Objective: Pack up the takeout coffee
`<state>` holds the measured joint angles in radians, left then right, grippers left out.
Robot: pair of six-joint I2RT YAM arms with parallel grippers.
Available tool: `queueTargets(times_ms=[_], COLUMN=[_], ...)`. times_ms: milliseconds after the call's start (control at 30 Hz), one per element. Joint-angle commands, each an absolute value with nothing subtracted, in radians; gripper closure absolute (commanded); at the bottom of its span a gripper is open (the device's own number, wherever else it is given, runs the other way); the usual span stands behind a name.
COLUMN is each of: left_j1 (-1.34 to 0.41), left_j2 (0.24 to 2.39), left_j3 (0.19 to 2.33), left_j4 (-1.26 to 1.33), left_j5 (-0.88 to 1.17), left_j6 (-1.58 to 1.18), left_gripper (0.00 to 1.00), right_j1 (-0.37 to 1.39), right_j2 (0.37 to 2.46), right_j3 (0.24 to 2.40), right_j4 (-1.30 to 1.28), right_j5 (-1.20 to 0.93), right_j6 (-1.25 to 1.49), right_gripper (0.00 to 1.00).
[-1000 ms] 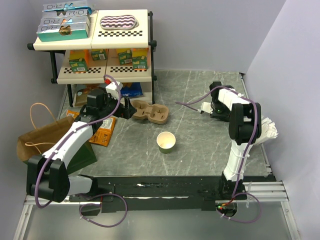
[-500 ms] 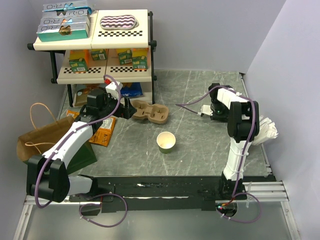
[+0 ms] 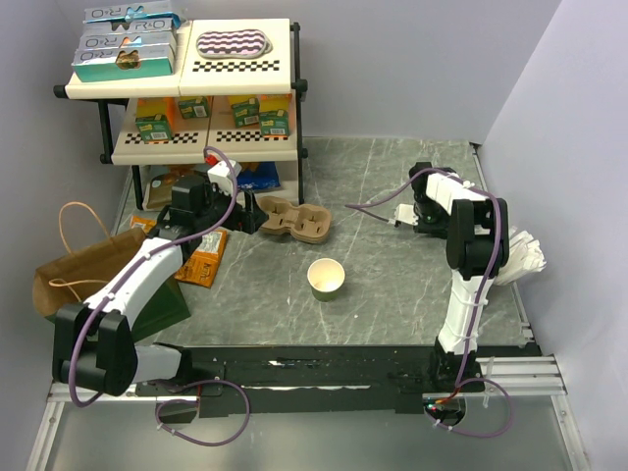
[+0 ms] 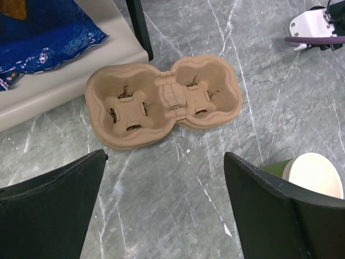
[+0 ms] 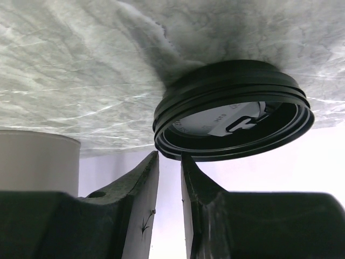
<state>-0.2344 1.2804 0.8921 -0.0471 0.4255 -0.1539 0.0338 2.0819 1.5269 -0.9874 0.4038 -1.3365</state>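
left tool [image 4: 164, 156] is being held wide apart, with nothing between its fingers. It is being hovered over the counter [image 4: 178, 216] just short of the pulp carrier [image 4: 161, 102], which is lying flat with its wells up, right beside the shelf leg [image 4: 139, 27]. A blue packet [image 4: 43, 32] is being carried on the shelf's bottom board.

green cup [image 3: 326, 278] is being left standing upright mid-counter with its cream inside showing. It is sitting on the near side of the carrier, apart from it, and is being touched by neither tool (in the left wrist view it is being partly covered by one finger).

right tool [image 5: 170, 156] is being held at the far right of the counter, well apart from the cup. Its fingers are being drawn almost together, with only a thin slit between them. The black lid [image 5: 232, 110] is being seen tilted, its rim right at the fingertips. Whether the rim is being pinched cannot be told. A pale cylinder [image 5: 38, 162] is being seen beside one finger (identity unclear).

paper bag [image 3: 69, 270] is sitting at the counter's left edge, beside the left arm.
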Motion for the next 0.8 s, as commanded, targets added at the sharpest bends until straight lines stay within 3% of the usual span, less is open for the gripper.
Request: queueTargets(times_ms=[0, 467, 567, 767], left_j1=[-0.236, -0.236, -0.236, -0.235], left_j2=[1.287, 1.284, 1.284, 1.287], left_j3=[0.894, 0.893, 0.893, 0.893], left_j4=[-0.008, -0.006, -0.008, -0.008], left_j5=[0.434, 0.431, 0.433, 0.431], left_j6=[-0.169, -0.166, -0.166, -0.167], left_gripper=[0.03, 0.03, 0.03, 0.03], right_j1=[0.031, 0.043, 0.041, 0.044], right_j2=[2.095, 2.1, 2.102, 2.088], right_j3=[1.526, 1.488, 1.491, 1.493], right_j4=[-0.979, -0.954, -0.962, -0.957], right_j5=[0.439, 0.449, 0.446, 0.431], right_j6=[-1.371, -1.393, -1.39, -1.39], right_gripper=[0.7, 0.74, 0.77, 0.92])
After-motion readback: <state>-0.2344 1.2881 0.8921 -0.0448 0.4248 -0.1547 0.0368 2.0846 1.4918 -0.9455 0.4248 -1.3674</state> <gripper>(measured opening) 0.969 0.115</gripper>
